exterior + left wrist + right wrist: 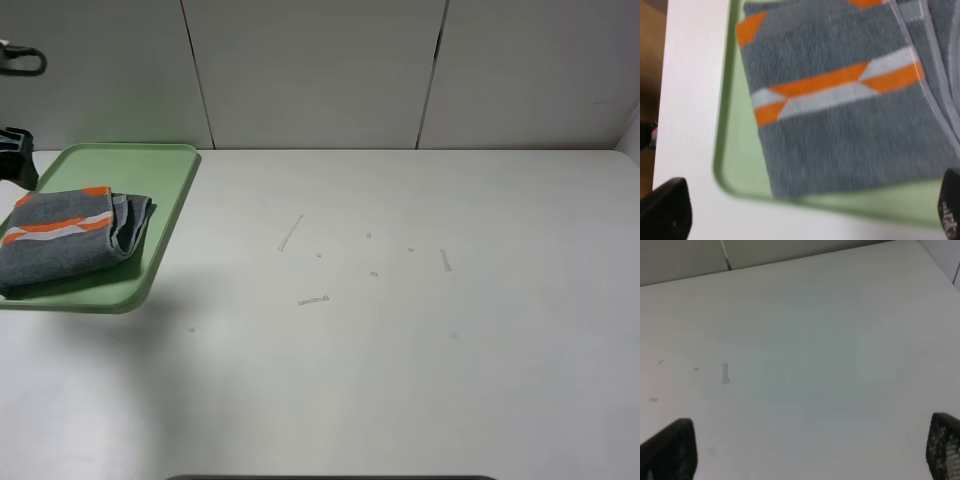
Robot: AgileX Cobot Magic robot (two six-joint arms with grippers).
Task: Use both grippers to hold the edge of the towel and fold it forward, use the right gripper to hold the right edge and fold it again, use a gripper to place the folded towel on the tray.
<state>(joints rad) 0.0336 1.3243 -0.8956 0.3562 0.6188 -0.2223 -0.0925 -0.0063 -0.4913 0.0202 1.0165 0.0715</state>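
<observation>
The towel [65,240], dark grey with orange and white stripes, lies folded on the pale green tray [170,215] at the far left of a white table [400,340]. Its striped band runs across the top layer, and the stacked edges of the fold face toward the middle of the table. The tray sits near the table's back left corner, with part of it cut off by the picture's left border.

In the left wrist view, the left gripper [805,212] hangs over the towel [840,110] and the tray's rim [727,165]. Its two black fingertips stand wide apart, and nothing is between them.

In the right wrist view, the right gripper [812,447] is above bare table [815,340], its fingertips also spread wide and holding nothing. A few small pale marks [312,299] dot the tabletop.
</observation>
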